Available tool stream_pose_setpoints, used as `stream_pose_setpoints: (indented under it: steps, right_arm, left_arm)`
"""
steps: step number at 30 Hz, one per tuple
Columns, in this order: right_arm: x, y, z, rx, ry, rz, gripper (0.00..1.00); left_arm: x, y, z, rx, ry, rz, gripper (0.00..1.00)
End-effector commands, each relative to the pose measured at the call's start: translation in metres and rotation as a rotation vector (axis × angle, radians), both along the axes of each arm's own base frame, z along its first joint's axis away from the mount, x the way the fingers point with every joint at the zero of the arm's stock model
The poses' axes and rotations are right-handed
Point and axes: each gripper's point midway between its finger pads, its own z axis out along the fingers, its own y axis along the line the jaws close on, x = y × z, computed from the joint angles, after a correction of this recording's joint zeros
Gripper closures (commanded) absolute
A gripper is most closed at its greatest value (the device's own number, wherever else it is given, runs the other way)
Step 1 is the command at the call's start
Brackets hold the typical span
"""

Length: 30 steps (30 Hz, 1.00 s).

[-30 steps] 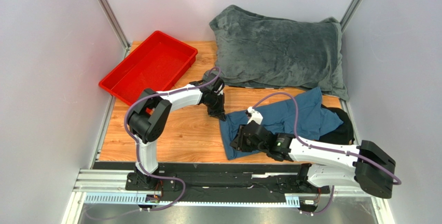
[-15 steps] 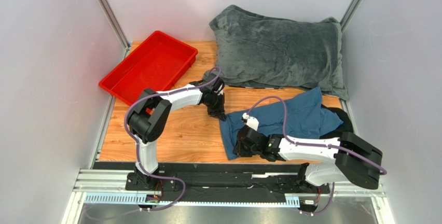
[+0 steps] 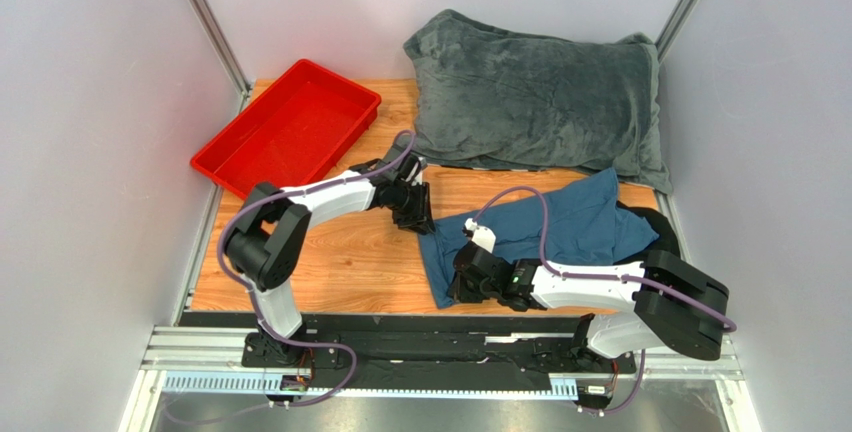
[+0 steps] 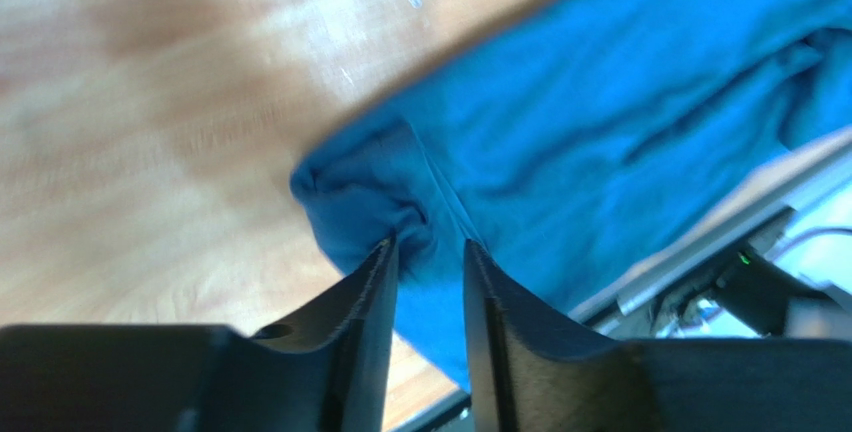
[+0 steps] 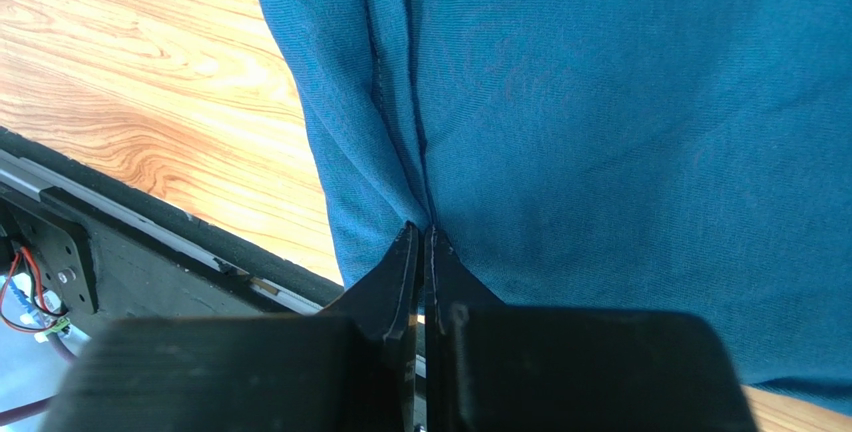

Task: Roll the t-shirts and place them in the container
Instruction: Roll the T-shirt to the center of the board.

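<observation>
On the table [image 3: 340, 252] you have the blanket [image 3: 540, 92] at the far right, the tray [image 3: 290, 127] at the far left, and the tee [image 3: 570, 222] spread in front of the right arm, its right end lying over a dark garment [image 3: 665, 237]. Your right gripper [image 5: 421, 230] is pinched tight on a lengthwise fold of the tee by its near edge. Your left gripper [image 4: 428, 244] has its fingers parted at the tee's bunched far-left corner, the cloth just at the tips.

Rumpled teal-blue t-shirt [image 3: 590, 217], loosely spread
</observation>
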Motion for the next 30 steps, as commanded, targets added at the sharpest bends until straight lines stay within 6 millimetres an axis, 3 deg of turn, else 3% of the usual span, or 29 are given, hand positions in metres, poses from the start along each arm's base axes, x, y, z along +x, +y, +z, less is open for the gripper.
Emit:
stream_pose_setpoints:
  steps: [1,8,15,30]
  right_arm:
    - [-0.007,-0.01,-0.016,-0.058,0.032,-0.004,0.99]
    - [-0.007,-0.009,-0.017,-0.056,0.038,-0.004,1.0]
    - [-0.008,-0.009,-0.016,-0.058,0.039,-0.001,1.0]
    - [-0.008,-0.01,-0.018,-0.058,0.039,-0.008,1.0]
  left_arm:
    - [-0.002,0.002,0.04,-0.125,-0.077,-0.009,0.56]
    - [-0.019,0.015,0.046,-0.17,-0.073,-0.009,0.54]
    - [-0.042,0.025,0.018,-0.175,-0.017,0.011,0.53]
    - [-0.051,0.004,-0.022,-0.263,0.029,0.025,0.5]
